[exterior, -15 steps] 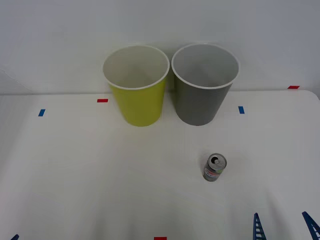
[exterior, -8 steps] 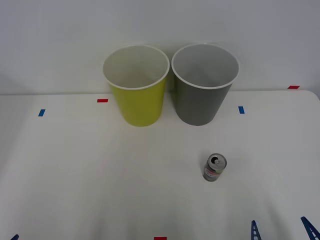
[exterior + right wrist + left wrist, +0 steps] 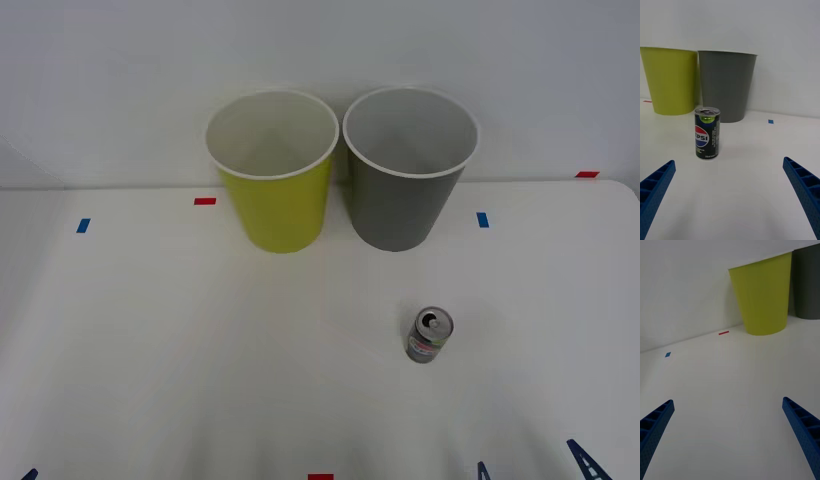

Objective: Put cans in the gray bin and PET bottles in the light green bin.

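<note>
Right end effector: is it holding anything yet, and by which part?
Nothing is held. The right end effector is open, short of the can standing upright on the table.

Blue ribbed fingers showing at the frame edges

The right gripper (image 3: 730, 195) is showing two bright blue fingers (image 3: 805, 187), each a tapering wedge with a ladder of open ribs along its length. The left gripper (image 3: 728, 435) is showing the same blue, ribbed, pointed pair (image 3: 655, 427). In the front view, the right gripper's slim blue tips (image 3: 585, 462) are peeking up as narrow spikes.
</note>
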